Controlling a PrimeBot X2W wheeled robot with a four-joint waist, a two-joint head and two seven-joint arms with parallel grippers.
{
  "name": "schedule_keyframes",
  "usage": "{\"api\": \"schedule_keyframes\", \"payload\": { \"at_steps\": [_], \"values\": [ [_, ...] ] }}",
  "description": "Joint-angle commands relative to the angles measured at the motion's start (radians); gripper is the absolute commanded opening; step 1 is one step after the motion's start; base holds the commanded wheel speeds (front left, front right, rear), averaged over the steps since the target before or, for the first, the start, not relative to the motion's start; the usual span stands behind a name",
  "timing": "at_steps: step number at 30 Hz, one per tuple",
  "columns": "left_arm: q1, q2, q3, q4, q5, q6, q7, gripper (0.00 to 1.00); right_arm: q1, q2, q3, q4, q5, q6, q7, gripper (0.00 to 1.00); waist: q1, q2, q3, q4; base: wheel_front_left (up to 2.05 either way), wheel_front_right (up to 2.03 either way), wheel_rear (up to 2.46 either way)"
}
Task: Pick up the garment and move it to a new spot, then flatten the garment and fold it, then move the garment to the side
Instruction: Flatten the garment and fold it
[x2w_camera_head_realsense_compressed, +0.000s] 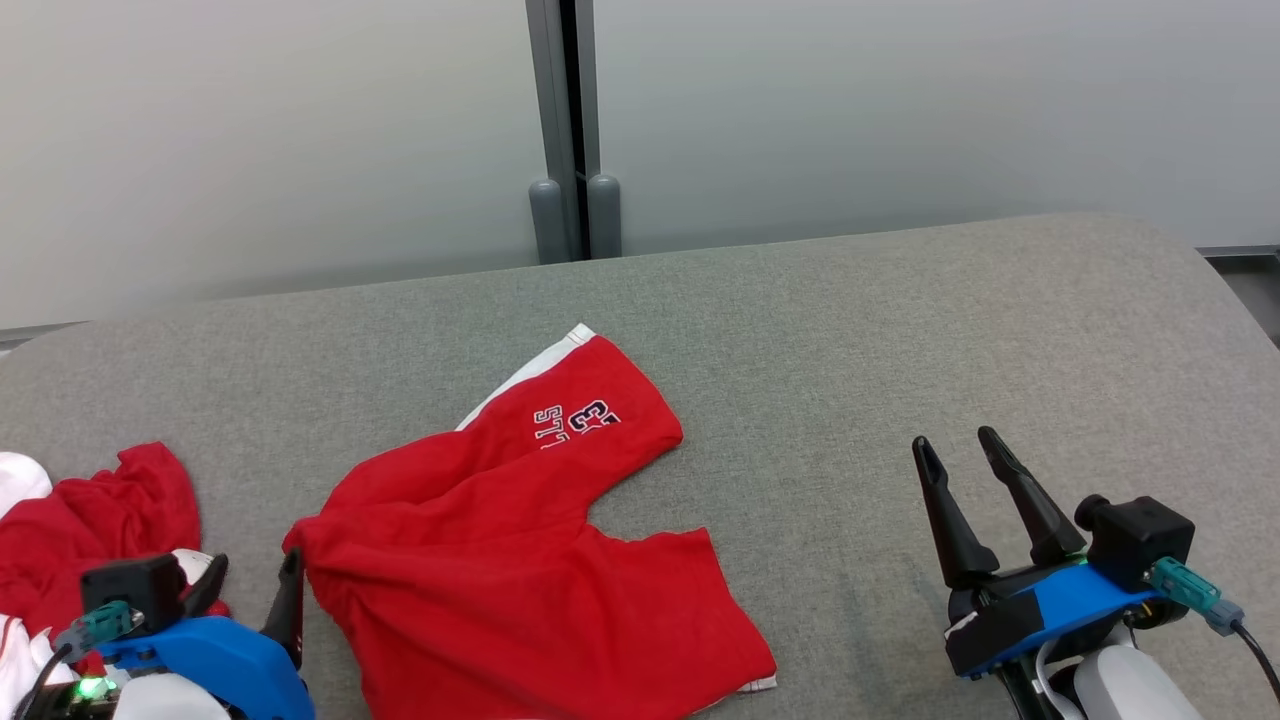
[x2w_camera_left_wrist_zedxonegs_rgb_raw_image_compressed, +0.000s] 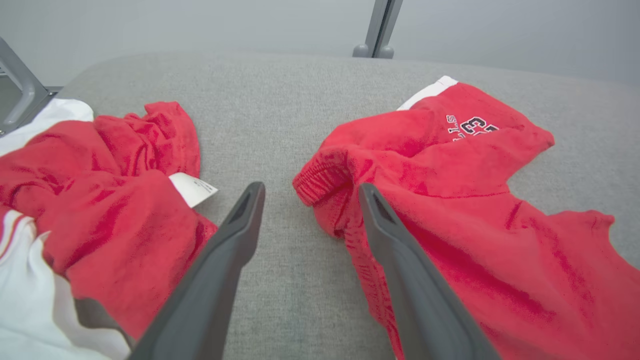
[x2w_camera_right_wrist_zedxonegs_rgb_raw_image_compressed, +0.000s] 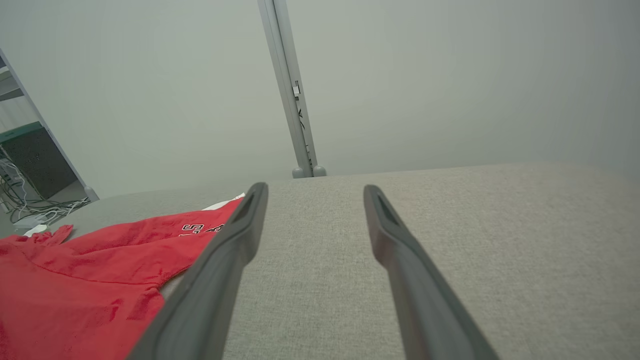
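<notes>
Surface: grey woven-fabric tabletop (x2w_camera_head_realsense_compressed: 850, 330), backed by pale wall panels with grey post (x2w_camera_head_realsense_compressed: 573, 130) between them. Left of centre on tabletop, red fabric shorts with white side stripe and navy lettering (x2w_camera_head_realsense_compressed: 520, 540) laid out rumpled. At shorts' near-left edge, left gripper (x2w_camera_head_realsense_compressed: 253, 575) spread apart, nothing clamped; elastic waistband corner (x2w_camera_left_wrist_zedxonegs_rgb_raw_image_compressed: 320, 175) seen between its fingers. Well right of shorts, right gripper (x2w_camera_head_realsense_compressed: 955, 445) spread apart, empty, over bare tabletop. At far left, heap of red and white clothes (x2w_camera_head_realsense_compressed: 80, 530) left bunched.

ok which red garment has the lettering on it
The red shorts spread out in the middle; the other is a crumpled red-and-white heap at the left.
</notes>
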Motion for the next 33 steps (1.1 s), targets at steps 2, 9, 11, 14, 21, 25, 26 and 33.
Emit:
{"api": "schedule_keyframes", "payload": {
  "at_steps": [2,9,11,14,21,25,26,33],
  "values": [
    [-0.003,-0.007,0.019,-0.021,0.024,0.019,-0.068,1.00,0.005,-0.003,0.000,-0.003,-0.002,0.000,-0.003,1.00,-0.0001,-0.0001,0.002,0.008,0.00,0.00,0.00],
    [-0.014,-0.053,0.036,-0.024,0.074,0.053,-0.238,1.00,-0.008,-0.008,0.014,-0.005,-0.001,0.000,-0.003,1.00,-0.0001,-0.0001,-0.001,0.011,0.00,0.00,0.00],
    [-0.016,-0.078,0.043,-0.029,0.079,0.056,-0.307,1.00,-0.008,-0.009,0.015,-0.008,0.000,0.000,-0.003,1.00,-0.0001,-0.0001,-0.001,0.009,0.00,0.00,0.00],
    [-0.024,-0.111,0.046,-0.018,0.102,0.065,-0.397,1.00,-0.002,-0.009,0.017,-0.009,0.001,0.000,-0.003,1.00,-0.0001,-0.0001,-0.004,0.006,0.00,0.00,0.00],
    [-0.048,-0.167,0.047,0.004,0.170,0.050,-0.461,1.00,-0.004,-0.015,0.024,-0.009,0.004,0.000,-0.003,1.00,-0.0001,-0.0001,-0.011,-0.002,0.00,0.00,0.00],
    [-0.044,-0.194,0.068,-0.001,0.226,0.032,-0.464,1.00,-0.014,-0.019,0.028,-0.015,0.004,0.000,-0.003,1.00,-0.0001,-0.0001,-0.011,-0.007,0.00,0.00,0.00],
    [-0.037,-0.204,0.073,-0.002,0.234,0.024,-0.465,1.00,-0.013,-0.021,0.027,-0.017,-0.001,0.000,-0.003,1.00,-0.0001,-0.0001,-0.011,-0.008,0.00,0.00,0.00],
    [-0.017,-0.249,0.121,0.003,0.298,-0.038,-0.465,1.00,-0.011,-0.025,0.022,-0.027,-0.009,0.000,-0.003,1.00,-0.0001,-0.0001,-0.012,-0.009,0.00,0.00,0.00]
  ]
}}
